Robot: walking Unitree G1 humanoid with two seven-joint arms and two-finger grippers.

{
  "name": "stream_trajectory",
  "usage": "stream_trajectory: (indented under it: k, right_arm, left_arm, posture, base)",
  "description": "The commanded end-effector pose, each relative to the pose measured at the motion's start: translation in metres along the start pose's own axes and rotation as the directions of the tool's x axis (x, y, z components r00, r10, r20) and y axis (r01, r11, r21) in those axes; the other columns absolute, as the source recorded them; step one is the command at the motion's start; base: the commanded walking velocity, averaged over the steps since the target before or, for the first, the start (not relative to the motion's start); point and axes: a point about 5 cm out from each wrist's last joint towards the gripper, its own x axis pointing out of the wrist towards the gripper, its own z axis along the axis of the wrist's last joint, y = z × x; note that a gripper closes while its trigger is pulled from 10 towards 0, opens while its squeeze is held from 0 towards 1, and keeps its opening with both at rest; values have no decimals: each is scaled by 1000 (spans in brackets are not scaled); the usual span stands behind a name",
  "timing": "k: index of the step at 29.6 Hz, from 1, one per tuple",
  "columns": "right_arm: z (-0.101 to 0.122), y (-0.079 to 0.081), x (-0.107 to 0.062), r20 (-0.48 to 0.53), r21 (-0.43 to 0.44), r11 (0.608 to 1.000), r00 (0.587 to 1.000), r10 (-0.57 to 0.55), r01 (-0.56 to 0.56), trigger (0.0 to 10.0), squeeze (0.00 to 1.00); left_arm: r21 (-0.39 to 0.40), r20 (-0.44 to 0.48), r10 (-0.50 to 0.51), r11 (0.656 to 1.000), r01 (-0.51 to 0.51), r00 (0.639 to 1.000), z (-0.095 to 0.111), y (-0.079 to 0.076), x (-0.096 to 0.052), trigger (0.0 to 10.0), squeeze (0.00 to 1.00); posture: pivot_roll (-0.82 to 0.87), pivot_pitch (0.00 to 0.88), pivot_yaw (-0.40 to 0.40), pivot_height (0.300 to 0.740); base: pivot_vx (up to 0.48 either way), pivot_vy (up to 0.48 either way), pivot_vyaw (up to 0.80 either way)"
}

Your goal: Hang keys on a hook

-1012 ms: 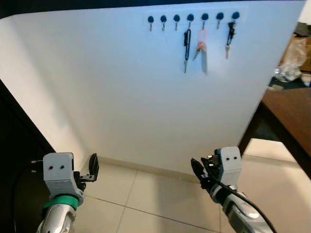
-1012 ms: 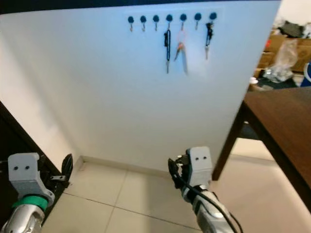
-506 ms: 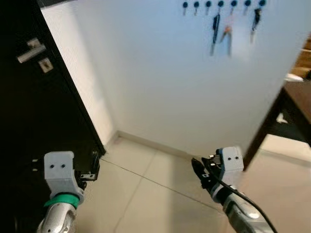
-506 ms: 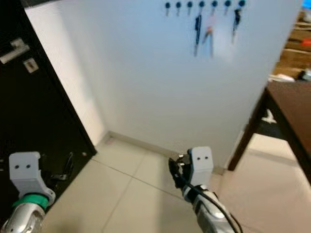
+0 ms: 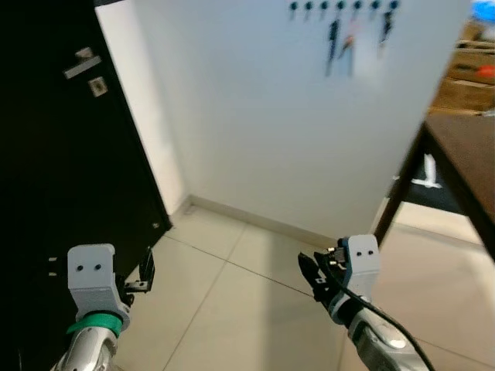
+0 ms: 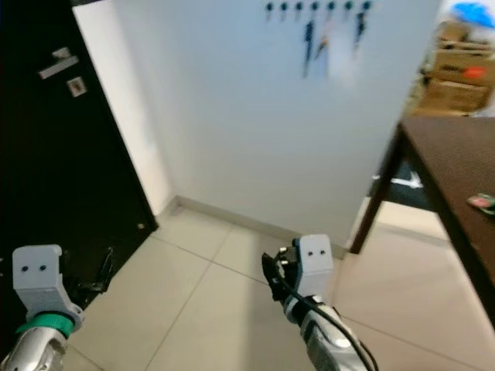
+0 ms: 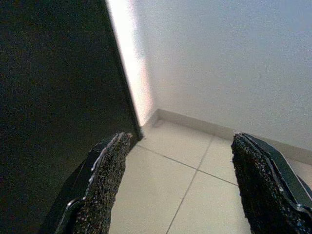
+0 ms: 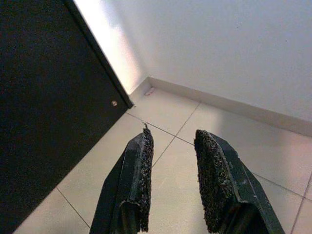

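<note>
- A row of hooks runs along the top of the white wall, blurred in both eye views.
- Three sets of keys hang there already: a dark bunch, a reddish one just beside it, and another dark set further to the robot's right (details too soft to make out).
- The left gripper is held low in front of the black door, above the pale tiled floor; its jaws are spread wide with nothing between them.
- The right gripper hangs low over the tiles, well below the hooks; its jaws stand a little apart, and no keys sit between them.
- The door carries a handle plate and a small lock plate below it.
- A skirting board runs along the foot of the wall.
- On the robot's right stands a dark wooden counter, with a small flat object on its top (too small to identify) and cardboard boxes behind it.
</note>
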Motion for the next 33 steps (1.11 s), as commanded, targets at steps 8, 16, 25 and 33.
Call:
stream_trajectory:
  k: [8, 16, 25, 33]
  right_arm:
    - [-5, 4, -1, -17, 14, 1000, 1000, 10, -9, 10000, 0]
    - [-5, 4, 0, -18, 19, 1000, 1000, 11, -10, 10000, 0]
    - [-5, 7, 2, -27, -44, 998, 999, 42, -43, 10000, 0]
    - [-5, 10, 2, -31, -52, 997, 998, 56, -57, 10000, 0]
  left_arm:
    - [10, -27, 12, 1000, -11, 1000, -3, 4, -2, 10000, 0]
    - [15, -29, 12, 1000, -12, 999, -3, 5, -1, 10000, 0]
    - [17, -30, 20, 1000, -20, 999, -3, 6, -2, 10000, 0]
    - [21, -31, 27, 999, -27, 999, -3, 7, -3, 10000, 0]
  posture:
    - [-183, 108, 194, 740]
    - [-179, 109, 201, 740]
    - [-177, 109, 202, 740]
    - [-173, 112, 202, 740]
  base:
    - [0, 0, 0]
    - [0, 0, 0]
    - [0, 0, 89]
    - [0, 0, 800]
